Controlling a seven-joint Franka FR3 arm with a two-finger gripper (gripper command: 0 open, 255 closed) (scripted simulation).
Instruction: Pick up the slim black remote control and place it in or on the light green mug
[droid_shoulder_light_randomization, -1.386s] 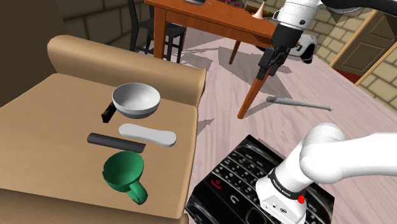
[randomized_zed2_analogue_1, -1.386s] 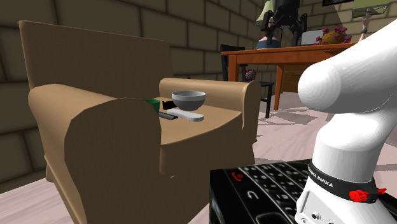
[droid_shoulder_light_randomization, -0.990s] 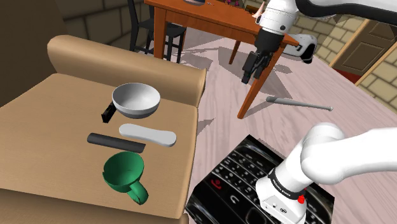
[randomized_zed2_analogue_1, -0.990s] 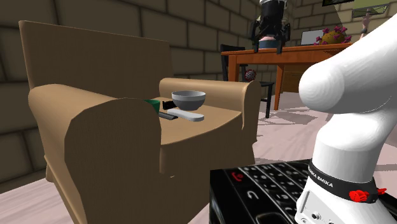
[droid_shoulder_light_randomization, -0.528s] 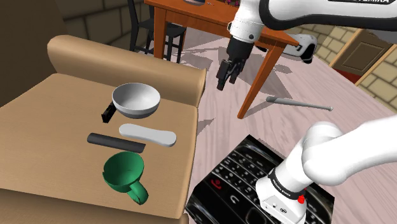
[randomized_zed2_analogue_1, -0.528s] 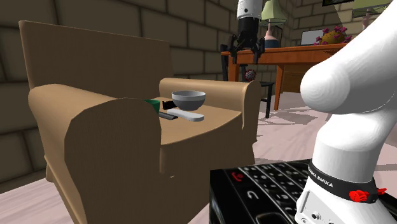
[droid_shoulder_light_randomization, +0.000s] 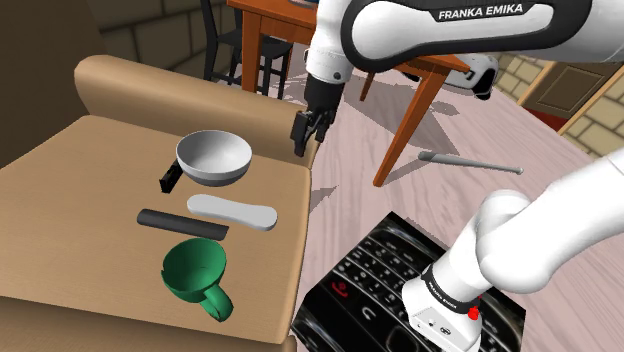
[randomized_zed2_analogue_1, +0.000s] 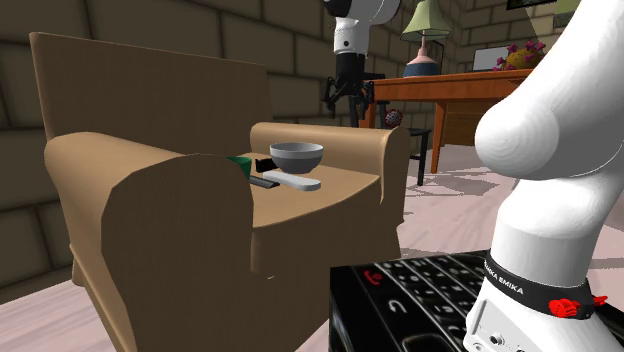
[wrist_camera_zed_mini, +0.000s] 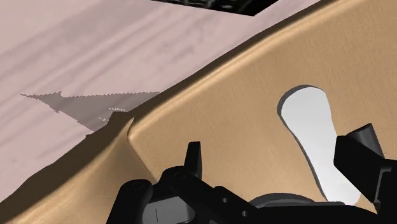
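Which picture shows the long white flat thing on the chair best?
The shoulder view: the long white flat thing lies whole, seen from above, between a grey bowl and a slim black remote. The second exterior view shows it low, nearly edge-on. The wrist view shows part; a black finger covers one end.

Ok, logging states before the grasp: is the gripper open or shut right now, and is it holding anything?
Gripper: open, holding nothing.
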